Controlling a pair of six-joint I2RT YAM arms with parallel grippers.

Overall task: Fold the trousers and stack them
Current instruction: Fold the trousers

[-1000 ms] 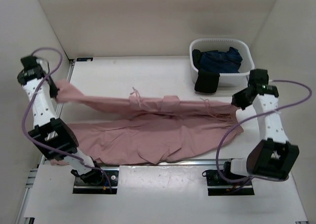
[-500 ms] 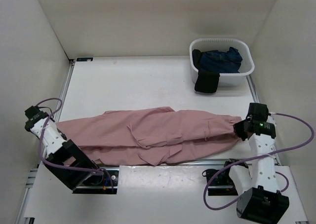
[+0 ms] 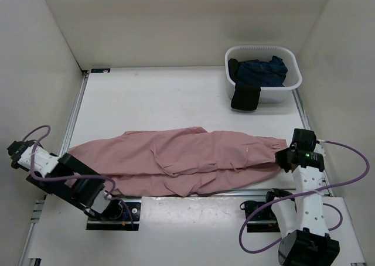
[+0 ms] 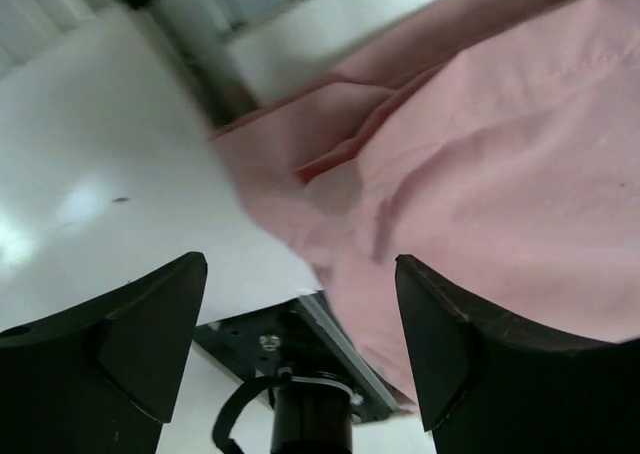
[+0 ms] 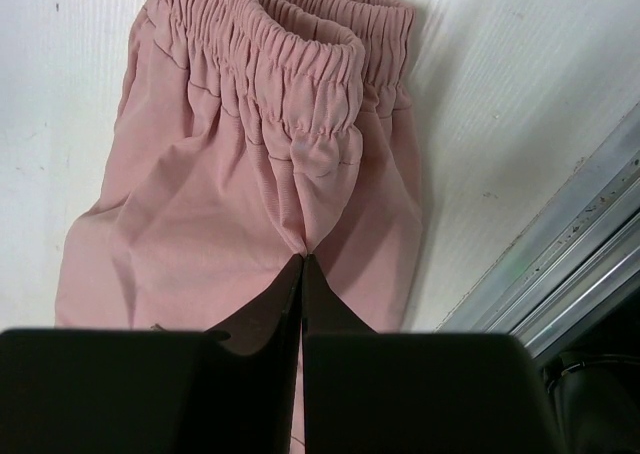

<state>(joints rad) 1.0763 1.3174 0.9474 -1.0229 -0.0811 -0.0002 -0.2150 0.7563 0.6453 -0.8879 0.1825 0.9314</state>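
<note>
As the trousers (image 3: 187,157) lie flat along the near tabletop (image 3: 158,102), long axis left to right, the right claw (image 5: 302,264) pinches their gathered right-hand end while the left claw (image 4: 300,264) hangs released, clear of the left end.

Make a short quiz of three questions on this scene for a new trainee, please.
1. True or false: the left gripper is shut on the trousers.
2. Where does the dark navy garment lie? A) in the white bin; B) on the trousers; C) on the bare table.
3. Fill in: the ___ gripper pinches the pink cloth.
Key: 1 false, its fingers are apart with nothing between them; 2 A; 3 right, the right gripper is closed on the cloth.
</note>
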